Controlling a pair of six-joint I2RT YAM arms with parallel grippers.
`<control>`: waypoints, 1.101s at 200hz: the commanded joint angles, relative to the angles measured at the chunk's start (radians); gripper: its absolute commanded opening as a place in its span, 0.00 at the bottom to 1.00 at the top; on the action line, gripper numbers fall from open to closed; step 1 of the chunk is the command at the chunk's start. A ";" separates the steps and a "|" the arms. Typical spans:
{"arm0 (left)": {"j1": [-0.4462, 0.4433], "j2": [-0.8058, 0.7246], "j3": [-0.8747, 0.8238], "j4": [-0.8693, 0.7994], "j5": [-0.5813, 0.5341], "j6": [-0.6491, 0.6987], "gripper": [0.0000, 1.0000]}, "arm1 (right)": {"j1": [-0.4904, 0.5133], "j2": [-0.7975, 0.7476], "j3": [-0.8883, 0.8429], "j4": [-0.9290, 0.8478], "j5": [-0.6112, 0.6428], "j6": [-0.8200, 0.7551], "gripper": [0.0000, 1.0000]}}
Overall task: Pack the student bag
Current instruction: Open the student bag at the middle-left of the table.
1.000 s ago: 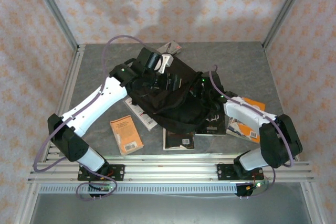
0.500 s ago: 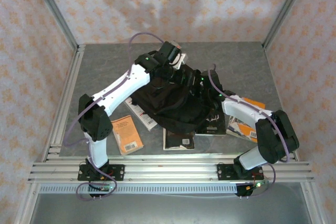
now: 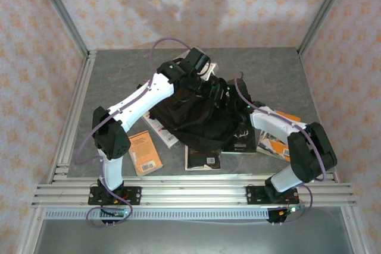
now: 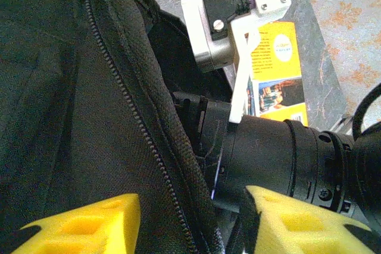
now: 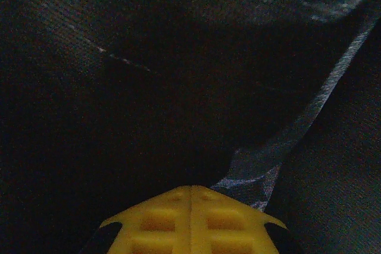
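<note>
The student bag (image 3: pixel 189 114) is a black fabric backpack slumped in the middle of the table on top of several books. My left gripper (image 3: pixel 205 83) reaches down at the bag's far top edge. In the left wrist view its yellow pads (image 4: pixel 83 227) stand apart, so the left gripper (image 4: pixel 190 221) is open, with the bag's zip edge (image 4: pixel 140 123) lying between them. My right gripper (image 3: pixel 221 92) is pushed into the bag from the right. In the right wrist view the right gripper (image 5: pixel 190 191) is shut, pads flush together, amid dark fabric.
An orange book (image 3: pixel 143 151) lies front left, and a pale book (image 3: pixel 159 128) pokes out from under the bag. Two black books (image 3: pixel 202 157) (image 3: pixel 241 138) lie in front. An orange-and-white book (image 3: pixel 278 142) sits under the right arm, close to the right wrist (image 4: pixel 286 159).
My left arm has shifted a little to the right at the bag's far top edge, and its jaws have narrowed. The right arm has barely moved.
</note>
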 commanded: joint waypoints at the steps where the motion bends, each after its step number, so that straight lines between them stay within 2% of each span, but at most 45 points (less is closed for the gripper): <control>1: 0.013 -0.003 -0.019 -0.021 0.003 0.013 0.37 | -0.005 -0.002 0.029 0.011 -0.010 -0.012 0.00; 23: 0.018 -0.026 -0.047 0.001 0.003 0.005 0.27 | -0.005 -0.011 0.023 0.013 -0.009 -0.011 0.00; 99: 0.030 -0.060 -0.099 0.026 0.010 -0.006 0.14 | -0.005 -0.039 0.008 0.006 -0.006 -0.014 0.00; 119: 0.039 -0.068 -0.106 0.042 0.030 -0.014 0.00 | -0.005 -0.047 0.011 -0.004 0.001 -0.023 0.00; 144: 0.059 -0.086 -0.070 0.034 0.012 -0.017 0.00 | -0.005 -0.096 0.048 -0.087 0.044 -0.077 0.00; 153: 0.073 -0.099 -0.049 0.027 -0.008 -0.020 0.00 | -0.005 -0.130 0.075 -0.140 0.060 -0.112 0.06; 189: 0.161 -0.186 0.058 -0.001 -0.155 -0.064 0.00 | -0.005 -0.298 0.205 -0.394 0.167 -0.272 0.43; 220: 0.226 -0.233 0.207 -0.029 -0.396 -0.076 0.00 | -0.005 -0.456 0.233 -0.432 0.204 -0.345 0.59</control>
